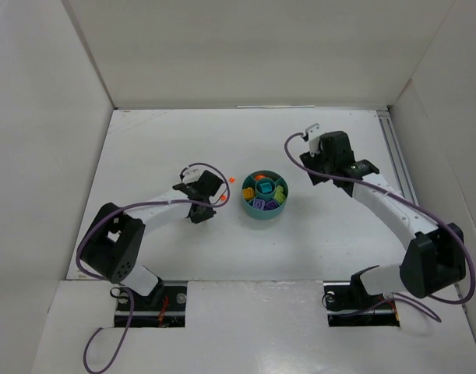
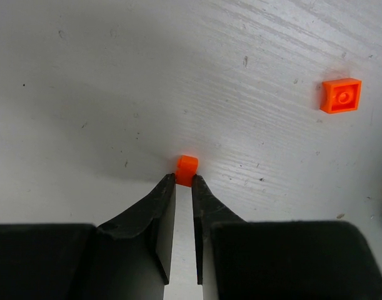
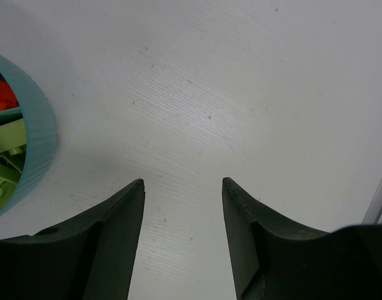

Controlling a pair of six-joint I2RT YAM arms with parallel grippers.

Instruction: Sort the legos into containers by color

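Observation:
My left gripper [image 2: 184, 178] is shut on a tiny orange lego [image 2: 188, 165], pinched at the very tips of its fingers, low over the white table. In the top view this gripper [image 1: 216, 199] is left of the round teal dish [image 1: 248, 206]. A second orange lego [image 2: 341, 95], square with one stud, lies loose on the table up and to the right; in the top view it [image 1: 231, 180] lies between the gripper and the dish. The dish holds orange, teal, purple, yellow and green pieces in its sections. My right gripper [image 3: 181, 182] is open and empty, right of the dish wall [image 3: 37, 137].
White walls enclose the table at the back and on both sides. A metal rail [image 1: 395, 156] runs along the right edge. The right arm [image 1: 386, 204] reaches from the near right toward the dish.

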